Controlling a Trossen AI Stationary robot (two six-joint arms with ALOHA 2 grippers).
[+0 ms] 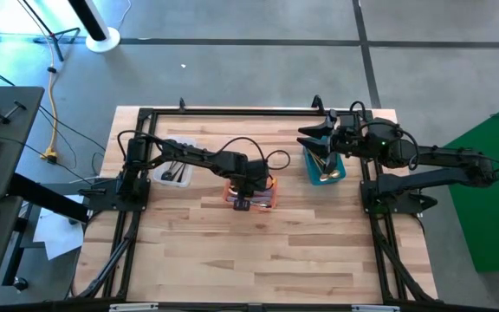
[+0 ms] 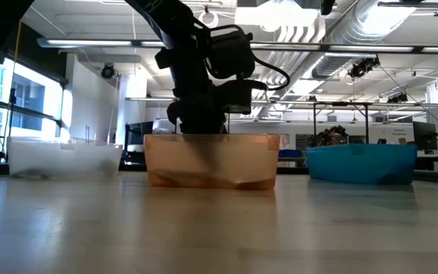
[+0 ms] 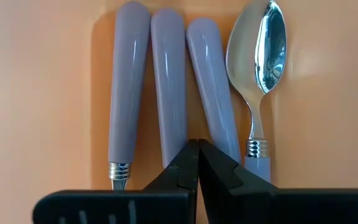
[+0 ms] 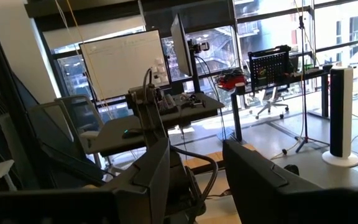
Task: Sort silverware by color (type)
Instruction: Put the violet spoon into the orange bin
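Several spoons with pale lavender handles (image 3: 166,81) lie side by side on the floor of the orange bin (image 1: 267,198), one of them with its silver bowl (image 3: 265,46) pointing the other way. My left gripper (image 3: 197,149) is shut, points steeply down into this bin (image 2: 211,161), and its tips sit over the handles. My right gripper (image 4: 197,180) is open with nothing between its fingers. It is raised and roughly level above the teal bin (image 1: 326,166). My left gripper comes from above with its shut fingertips (image 3: 188,163) over the gap between two lavender handles (image 3: 213,93), near their ferrule ends. Nothing is between the fingers. The fingers hide the spot below them, so I cannot tell whether they touch the spoons.
A clear bin (image 1: 173,172) with dark spoons stands left of the orange bin, under the left arm. The teal bin (image 2: 362,162) holds gold-coloured pieces. Bare wooden tabletop (image 1: 258,260) stretches toward the near edge. A black frame borders the table.
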